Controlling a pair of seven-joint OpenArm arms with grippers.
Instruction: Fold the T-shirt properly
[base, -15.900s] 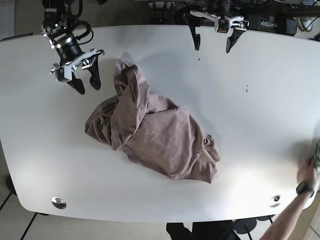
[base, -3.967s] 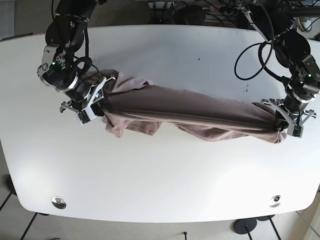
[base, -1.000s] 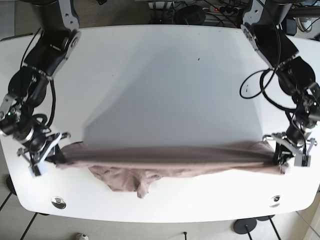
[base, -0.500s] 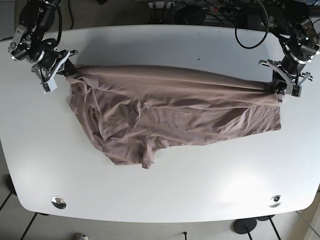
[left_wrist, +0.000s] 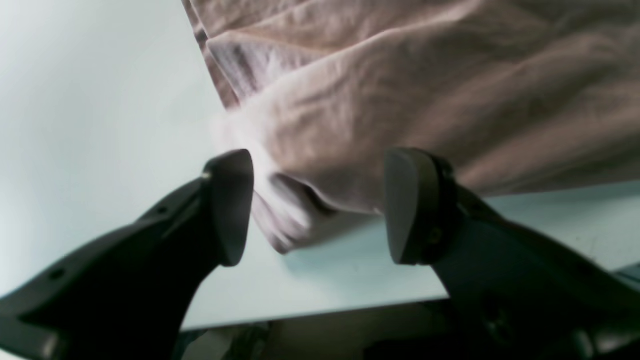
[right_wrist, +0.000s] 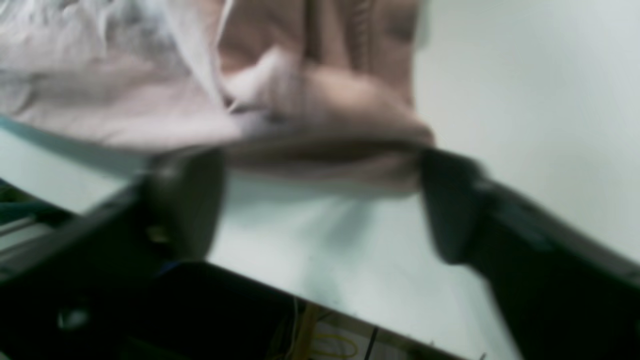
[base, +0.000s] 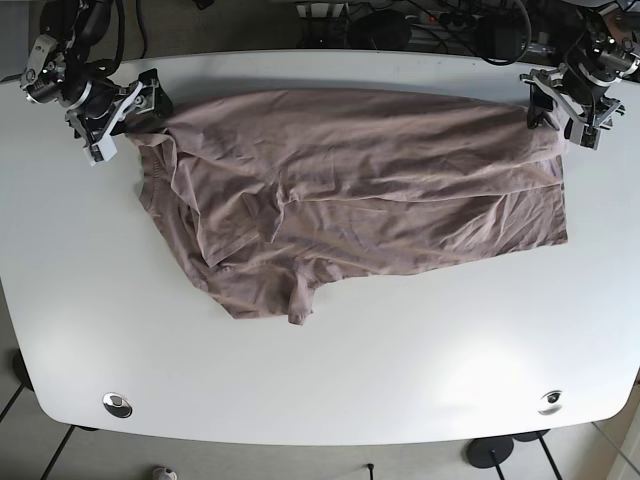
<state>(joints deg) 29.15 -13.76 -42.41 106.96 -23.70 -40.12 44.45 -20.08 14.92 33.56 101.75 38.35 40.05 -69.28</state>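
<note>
Left gripper (left_wrist: 320, 205): fingers (left_wrist: 227, 205) stand apart, a bunched corner of the T-shirt (left_wrist: 400, 100) lying between them without being pinched. The wrist view shows the cloth resting on the bench (left_wrist: 90, 100) just short of its rim.

Right gripper (right_wrist: 320, 200): fingers (right_wrist: 185, 200) likewise spread, a rolled fold of the T-shirt (right_wrist: 310, 90) between them. This view is blurred; contact with the pads cannot be told.

The base view gives what the wrist views do not: the T-shirt (base: 350, 190) lies spread across the far half of the bench (base: 400, 380), wrinkled, with a lobe hanging toward the near side at the view's lower left. The left gripper (base: 562, 100) sits at the cloth's far corner on the view's right, the right gripper (base: 125, 110) at the far corner on the view's left.

Against the frame half a second earlier, both grips have released and the far edge has settled flatter.

Both held corners lie near the far rim. The near third of the bench is bare.
</note>
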